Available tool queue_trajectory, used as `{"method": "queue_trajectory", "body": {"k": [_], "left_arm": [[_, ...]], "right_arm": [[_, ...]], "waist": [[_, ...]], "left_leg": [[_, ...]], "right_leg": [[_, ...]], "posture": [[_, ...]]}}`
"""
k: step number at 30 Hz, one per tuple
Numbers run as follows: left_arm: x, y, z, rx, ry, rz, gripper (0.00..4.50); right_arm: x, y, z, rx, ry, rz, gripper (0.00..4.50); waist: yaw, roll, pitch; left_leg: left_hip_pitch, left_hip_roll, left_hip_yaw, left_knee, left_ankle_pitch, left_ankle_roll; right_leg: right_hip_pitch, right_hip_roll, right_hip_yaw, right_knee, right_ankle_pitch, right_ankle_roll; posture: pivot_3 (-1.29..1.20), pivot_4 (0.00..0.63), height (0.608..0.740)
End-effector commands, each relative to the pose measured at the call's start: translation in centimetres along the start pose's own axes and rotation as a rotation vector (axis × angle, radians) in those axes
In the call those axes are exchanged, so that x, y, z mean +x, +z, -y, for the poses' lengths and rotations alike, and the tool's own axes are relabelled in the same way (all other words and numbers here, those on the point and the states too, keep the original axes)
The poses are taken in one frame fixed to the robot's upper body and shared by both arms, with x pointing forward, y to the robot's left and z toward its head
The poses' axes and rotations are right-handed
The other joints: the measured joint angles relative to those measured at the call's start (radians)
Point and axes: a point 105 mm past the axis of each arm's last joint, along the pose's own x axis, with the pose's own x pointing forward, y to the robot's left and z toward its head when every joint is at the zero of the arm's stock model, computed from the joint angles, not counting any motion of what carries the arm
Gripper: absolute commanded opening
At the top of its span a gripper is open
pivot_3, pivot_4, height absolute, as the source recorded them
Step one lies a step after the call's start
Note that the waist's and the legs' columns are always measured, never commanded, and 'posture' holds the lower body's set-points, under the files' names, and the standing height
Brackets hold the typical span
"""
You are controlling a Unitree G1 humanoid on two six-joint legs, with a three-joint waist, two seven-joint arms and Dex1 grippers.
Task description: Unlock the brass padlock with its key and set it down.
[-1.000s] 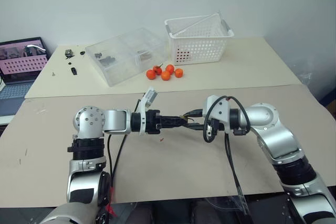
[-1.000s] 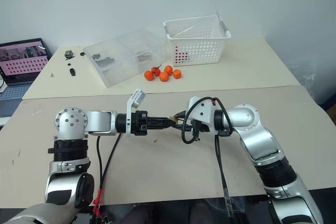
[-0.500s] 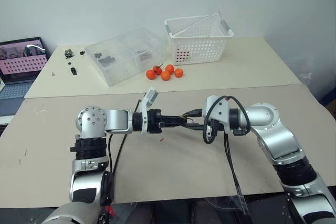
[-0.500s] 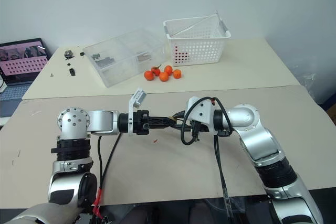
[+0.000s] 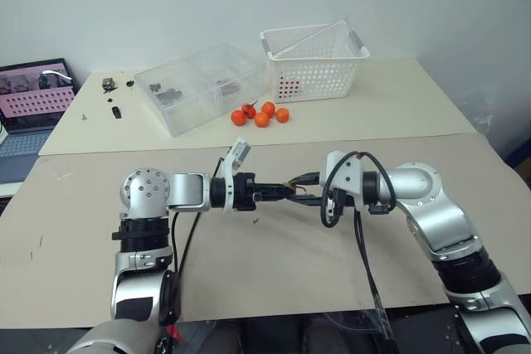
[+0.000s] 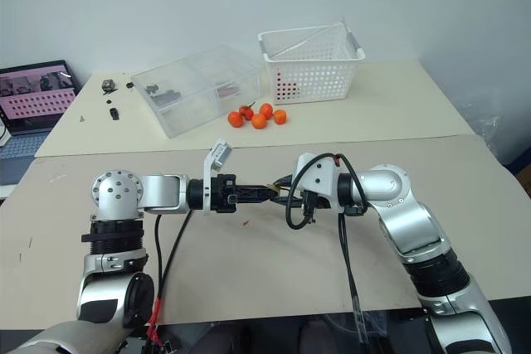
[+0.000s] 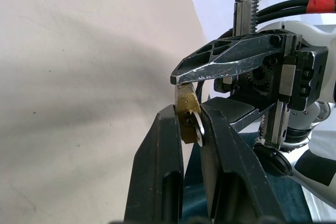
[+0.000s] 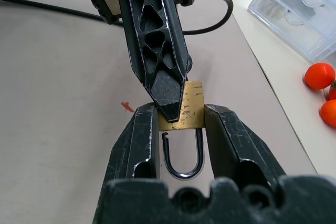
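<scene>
Spanning beige tables [image 5: 274,263] below white wall | right pincer [image 8: 181,121] clenches brass padlock [image 8: 193,109] | left pincer [image 7: 190,124] grips same padlock

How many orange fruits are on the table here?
5, clustered on the far table in front of the clear plastic box and white basket: one, one, one, one, one.

Small brass padlock [image 8: 186,113], scratched, with its silver shackle hanging open at one end, held above the table.
</scene>
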Motion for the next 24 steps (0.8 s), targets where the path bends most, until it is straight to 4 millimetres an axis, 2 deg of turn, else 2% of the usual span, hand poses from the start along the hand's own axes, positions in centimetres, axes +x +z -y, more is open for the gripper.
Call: {"method": "queue_trajectory", "body": {"k": [1, 2, 4, 6, 7, 8, 18, 19, 20, 24], "left_arm": [[-0.2, 0.9, 0.7, 0.029, -0.015, 0.019, 0.03], [-0.2, 0.9, 0.7, 0.029, -0.014, 0.020, 0.03], [-0.2, 1.0, 0.7, 0.031, -0.012, 0.022, 0.03], [-0.3, 1.2, 0.7, 0.032, -0.010, 0.026, 0.03], [-0.3, 1.2, 0.7, 0.032, -0.009, 0.027, 0.03], [-0.4, 1.2, 0.6, 0.032, -0.008, 0.027, 0.03], [-0.9, 0.8, 0.3, 0.029, 0.005, 0.011, 0.03], [-0.9, 0.7, 0.3, 0.030, 0.004, 0.008, 0.03], [-1.0, 0.7, 0.3, 0.031, 0.006, 0.004, 0.03], [-1.1, 1.0, 0.2, 0.032, 0.013, 0.002, 0.03]], "right_arm": [[-0.3, 1.7, 0.0, -0.031, 0.009, 0.046, 1.41], [-0.3, 1.7, -0.1, -0.022, 0.014, 0.048, 1.92], [-0.4, 1.7, -0.3, -0.011, 0.028, 0.049, 2.40], [-0.5, 1.8, -0.2, -0.009, 0.018, 0.045, 3.05], [-0.5, 1.7, -0.2, 0.006, 0.018, 0.040, 3.53], [-0.7, 1.7, -0.5, 0.014, 0.030, 0.033, 3.76], [-2.7, 0.9, -0.5, 0.125, -0.020, -0.003, 3.76], [-2.8, 0.8, -0.5, 0.132, -0.026, -0.006, 3.26], [-2.9, 0.7, -0.5, 0.138, -0.031, -0.008, 3.05], [-2.8, 1.0, -0.2, 0.140, -0.048, -0.001, 1.61]], "waist": [[0.000, 0.000, 0.000], [0.000, 0.000, 0.000], [0.000, 0.000, 0.000], [0.000, 0.000, 0.000], [0.000, 0.000, 0.000], [0.001, 0.000, 0.000], [0.001, 0.000, 0.000], [0.001, 0.000, 0.000], [0.001, 0.000, 0.000], [0.000, 0.000, 0.000]], "left_leg": [[0.000, 0.000, 0.000, 0.000, 0.000, 0.000], [0.000, 0.000, 0.000, 0.000, 0.000, 0.000], [0.000, 0.000, 0.000, 0.000, 0.000, 0.000], [0.000, 0.000, 0.000, 0.000, 0.000, 0.000], [0.000, 0.000, 0.000, 0.000, 0.000, 0.000], [0.000, 0.000, 0.000, 0.000, 0.000, 0.000], [0.000, 0.000, 0.000, -0.001, 0.000, 0.000], [0.000, 0.000, 0.000, -0.001, 0.000, 0.000], [0.000, 0.000, 0.000, -0.001, 0.000, 0.000], [0.000, 0.000, 0.000, -0.001, 0.000, 0.000]], "right_leg": [[0.000, 0.000, 0.000, 0.000, 0.000, 0.000], [0.000, 0.000, 0.000, 0.000, 0.000, 0.000], [0.000, 0.000, 0.000, 0.000, 0.000, 0.000], [0.000, 0.000, 0.000, 0.000, 0.000, 0.000], [0.000, 0.000, 0.000, 0.000, 0.000, 0.000], [0.000, 0.000, 0.000, 0.000, 0.000, 0.000], [0.000, -0.001, 0.000, -0.002, 0.000, 0.000], [0.000, -0.001, 0.000, -0.002, 0.000, 0.000], [0.000, -0.001, 0.000, -0.002, 0.000, 0.000], [0.000, 0.000, 0.000, -0.002, 0.000, 0.000]], "posture": [[0.00, 0.150, 0.740], [0.00, 0.150, 0.740], [0.00, 0.150, 0.740], [0.00, 0.150, 0.740], [0.00, 0.150, 0.740], [0.00, 0.150, 0.740], [0.00, 0.150, 0.740], [0.00, 0.150, 0.740], [0.00, 0.150, 0.740], [0.00, 0.150, 0.740]]}}
